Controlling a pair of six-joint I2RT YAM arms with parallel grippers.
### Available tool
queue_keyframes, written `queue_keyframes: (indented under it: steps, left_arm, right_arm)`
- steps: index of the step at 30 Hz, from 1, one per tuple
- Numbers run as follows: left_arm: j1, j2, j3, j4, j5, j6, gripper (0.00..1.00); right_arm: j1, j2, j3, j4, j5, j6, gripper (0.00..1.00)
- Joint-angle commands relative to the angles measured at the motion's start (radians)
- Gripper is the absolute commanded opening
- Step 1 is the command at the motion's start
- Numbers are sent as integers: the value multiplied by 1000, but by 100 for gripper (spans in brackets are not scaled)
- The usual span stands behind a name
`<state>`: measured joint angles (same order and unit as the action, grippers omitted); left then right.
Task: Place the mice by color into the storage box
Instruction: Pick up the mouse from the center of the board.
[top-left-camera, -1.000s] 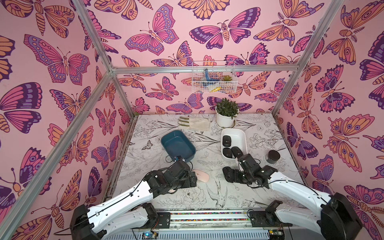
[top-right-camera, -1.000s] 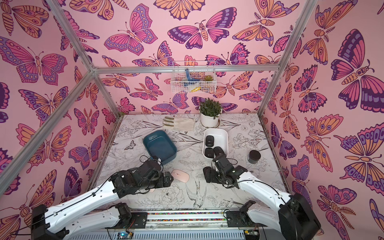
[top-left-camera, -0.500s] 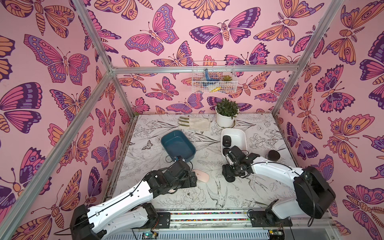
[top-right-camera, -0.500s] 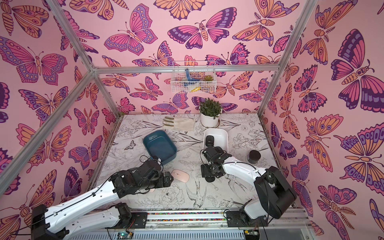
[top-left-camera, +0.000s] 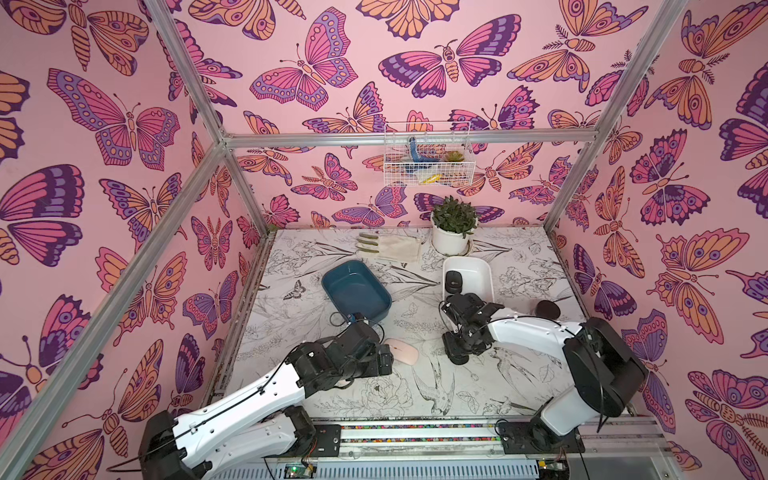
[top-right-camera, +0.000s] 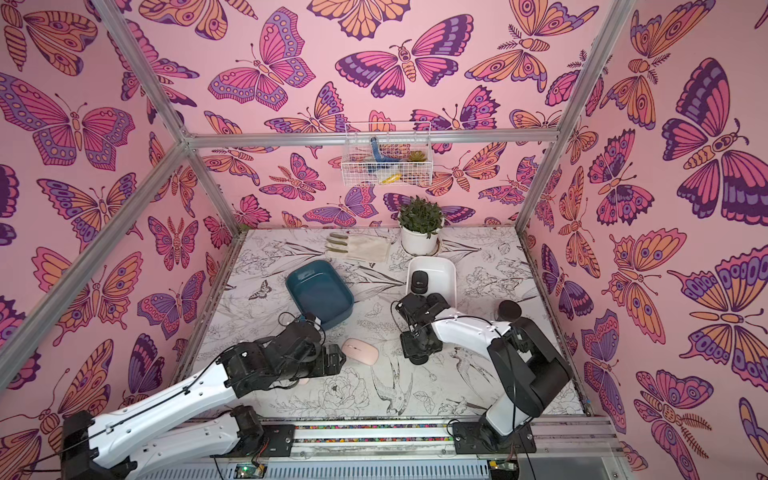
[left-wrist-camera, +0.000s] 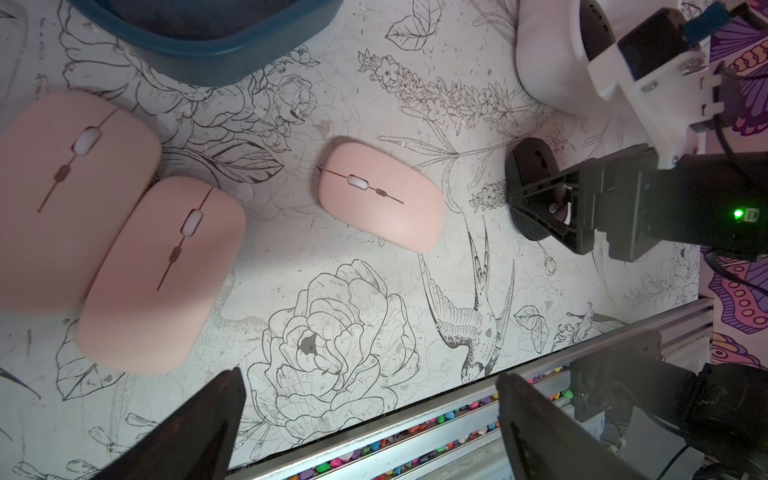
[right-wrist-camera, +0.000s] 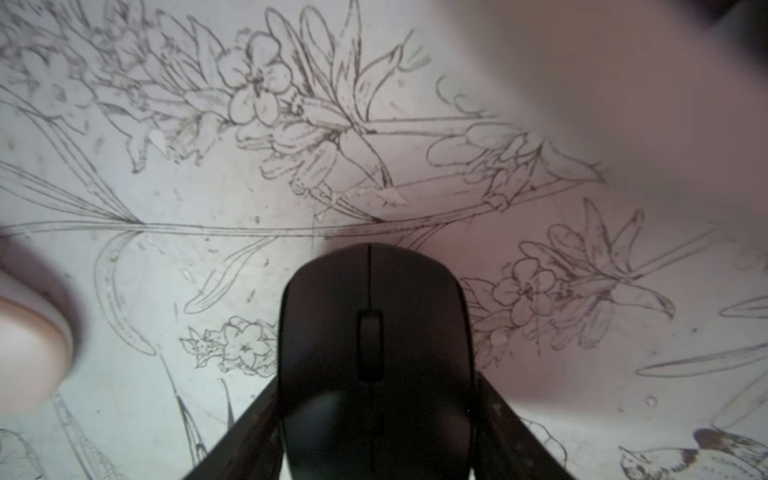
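Three pale-pink mice show in the left wrist view: two touching side by side (left-wrist-camera: 75, 187) (left-wrist-camera: 162, 274) and one apart (left-wrist-camera: 380, 199). In both top views only that one pink mouse (top-left-camera: 401, 351) (top-right-camera: 360, 351) shows, just beyond my open, empty left gripper (top-left-camera: 385, 361) (left-wrist-camera: 370, 376). My right gripper (top-left-camera: 457, 353) (right-wrist-camera: 376, 380) points down at the table with a black mouse (right-wrist-camera: 374, 291) (left-wrist-camera: 530, 166) between its fingers, both pressed against the mouse's sides. The white storage box (top-left-camera: 482, 266) holds one visible black mouse (top-left-camera: 454, 281). The blue storage box (top-left-camera: 332, 282) looks empty.
A potted plant (top-left-camera: 453, 226) and a pale glove (top-left-camera: 395, 247) lie at the back. A dark round object (top-left-camera: 546, 309) sits near the right wall. A wire basket (top-left-camera: 428, 166) hangs on the back wall. The rail (top-left-camera: 415, 432) runs along the front edge.
My right arm swung round and its gripper dropped over the black mouse on the table, its fingers narrowing onto it. The left arm and pink mice stayed still.
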<state>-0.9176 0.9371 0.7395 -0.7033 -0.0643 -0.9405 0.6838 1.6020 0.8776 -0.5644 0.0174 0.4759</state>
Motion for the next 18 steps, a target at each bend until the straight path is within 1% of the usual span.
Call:
queue_keyframes:
  steps: [1,4,5,6,9,12,15,18]
  left_arm:
    - [-7,-11,-19,2,-22,-2,99]
    - [-7,-13,-17,1,-25,-2,99]
    - [-7,-15,-17,0,-26,-1,99]
    - [-7,-15,-15,1,-26,-1,99]
    - [-7,-14,-8,-2,-26,0,99]
    - [-7,-7,2,-4,-30,6,99]
    - [-7,7,19,-5,-31,18,99]
    - [-7,27,37,-5,-32,29,99]
  right_arm:
    - [11,10,28,-45,39,0,54]
    - [12,-7,49,-66,45,4,40]
    - [12,-17,57,-76,46,6,38]
    - [14,-23,68,-88,51,10,37]
    - [14,-122,102,-124,64,19,38]
    - [11,-173,189,-194,135,24,37]
    - [-12,-170,292,-234,225,9,37]
    - [-94,-119,389,-242,237,0,37]
